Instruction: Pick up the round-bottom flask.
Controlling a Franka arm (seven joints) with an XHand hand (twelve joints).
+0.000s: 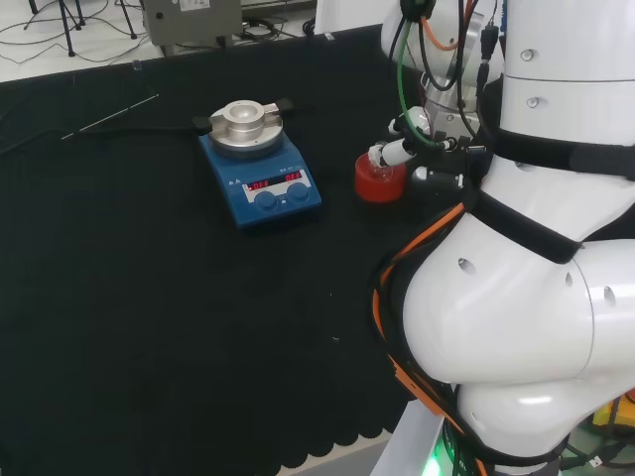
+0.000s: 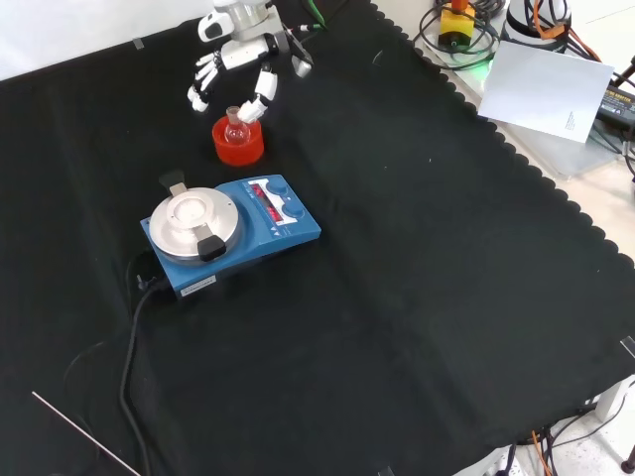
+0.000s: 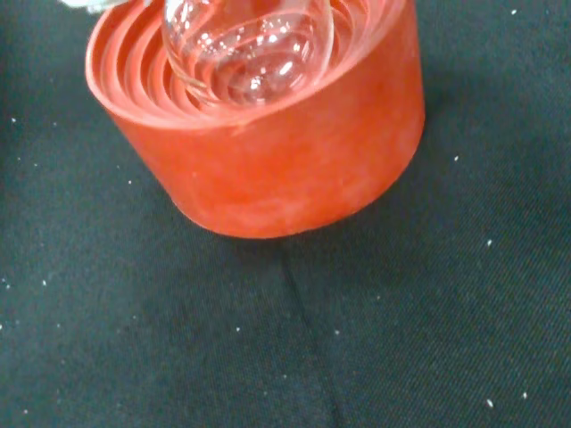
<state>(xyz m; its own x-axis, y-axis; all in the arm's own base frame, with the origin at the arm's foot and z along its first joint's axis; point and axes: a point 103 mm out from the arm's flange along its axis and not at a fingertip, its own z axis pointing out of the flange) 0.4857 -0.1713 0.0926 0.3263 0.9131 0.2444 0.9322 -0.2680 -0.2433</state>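
Observation:
A clear round-bottom flask (image 2: 235, 123) stands upright in a red ribbed stand (image 2: 238, 145) near the top of the front view. The hand (image 2: 241, 52) hangs just beyond and above it, open, with its fingers (image 2: 260, 102) bent and spread to either side of the flask's neck; I cannot tell whether one touches the glass. In the head view the hand (image 1: 395, 150) is right over the red stand (image 1: 378, 179), partly behind the arm's white links. The wrist view looks down on the flask's bulb (image 3: 250, 45) seated in the stand (image 3: 277, 160).
A blue hotplate stirrer (image 2: 230, 234) with a round metal top stands close in front of the stand in the front view, left of it in the head view (image 1: 260, 164). Its black cable (image 2: 132, 327) trails off. A thin rod (image 2: 79, 432) lies near the cloth's edge.

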